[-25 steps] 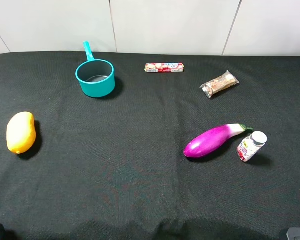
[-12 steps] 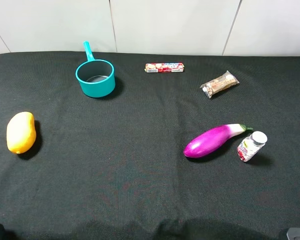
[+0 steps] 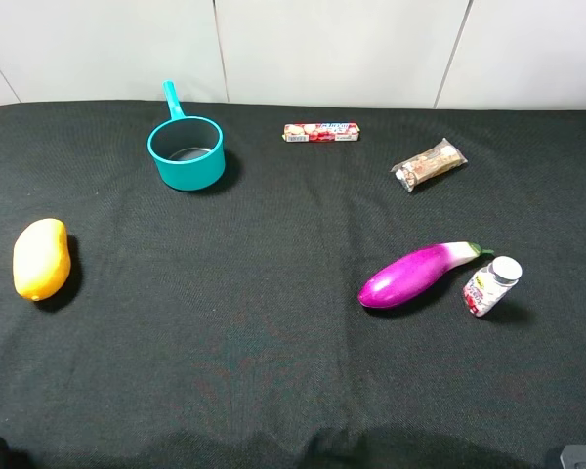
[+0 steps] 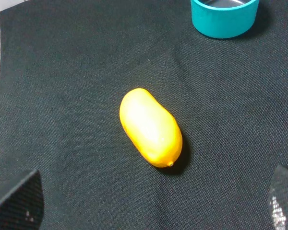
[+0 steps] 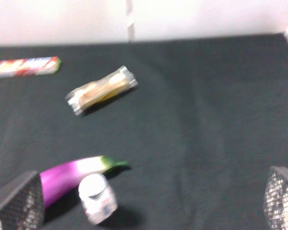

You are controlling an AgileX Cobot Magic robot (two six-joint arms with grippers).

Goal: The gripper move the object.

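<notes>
The small clear bottle point(image 3: 490, 286) with a white cap and a red-and-white label stands on the black cloth at the right, just right of the purple eggplant point(image 3: 415, 276). In the right wrist view the bottle point(image 5: 97, 198) shows blurred, ahead of my right gripper point(image 5: 149, 201). Its fingertips point(image 5: 17, 203) sit wide apart and hold nothing. My left gripper point(image 4: 149, 203) is open too and empty, with the yellow mango point(image 4: 150, 127) ahead of it. In the high view only dark bits of the arms show at the bottom corners.
A teal pot point(image 3: 187, 151) stands at the back left and the mango point(image 3: 41, 258) lies at the far left. A long red candy tube point(image 3: 320, 132) and a clear snack packet point(image 3: 429, 164) lie at the back. White wall panels stand behind the table.
</notes>
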